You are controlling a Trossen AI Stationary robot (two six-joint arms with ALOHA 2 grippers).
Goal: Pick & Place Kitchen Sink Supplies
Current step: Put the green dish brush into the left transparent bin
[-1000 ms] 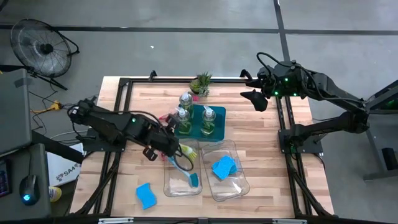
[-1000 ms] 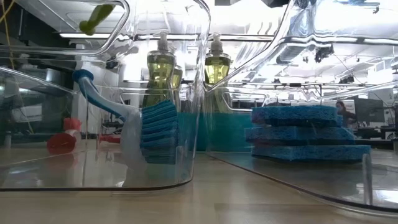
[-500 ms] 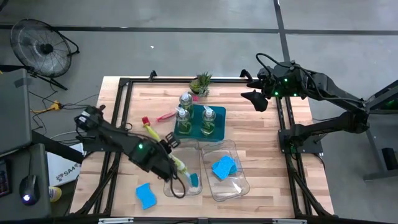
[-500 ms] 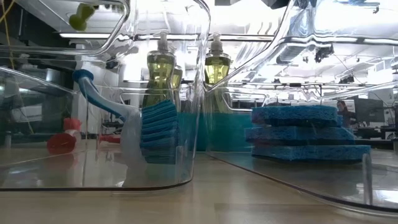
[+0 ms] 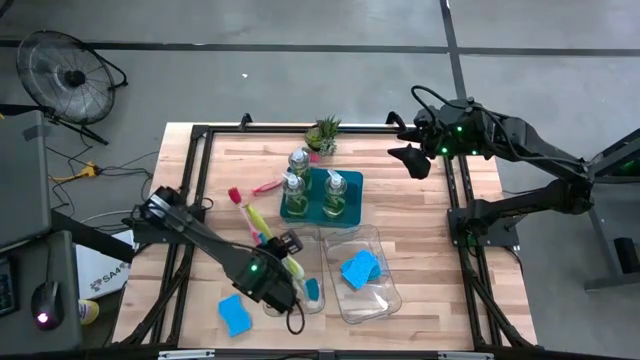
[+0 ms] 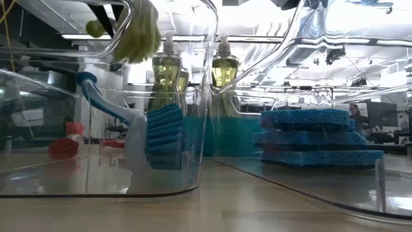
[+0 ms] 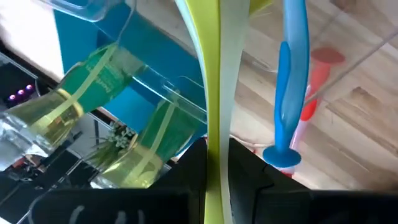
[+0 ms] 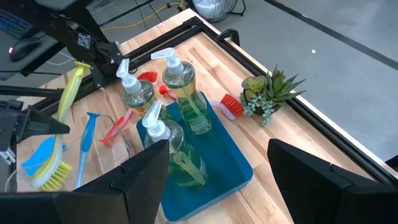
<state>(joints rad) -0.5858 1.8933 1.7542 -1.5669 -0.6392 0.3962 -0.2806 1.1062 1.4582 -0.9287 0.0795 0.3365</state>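
Yellow-green brush [image 7: 214, 93] sits clenched in the left end effector [image 5: 272, 285], held over the left clear bin [image 5: 315, 232] where a blue brush [image 6: 129, 122] already lies, probably so the brushes collect together. Right end effector [image 5: 410, 155] waits with fingers spread and empty at the counter's [image 5: 420, 215] far right corner.

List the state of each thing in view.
Left end effector, shut on yellow-green brush over left bin.
Right end effector, open, empty.
Blue brush, in left bin.
Sponges, stacked in right bin.
Loose sponge, flat on table.
Soap bottles, upright.
Red brush, lying on table.
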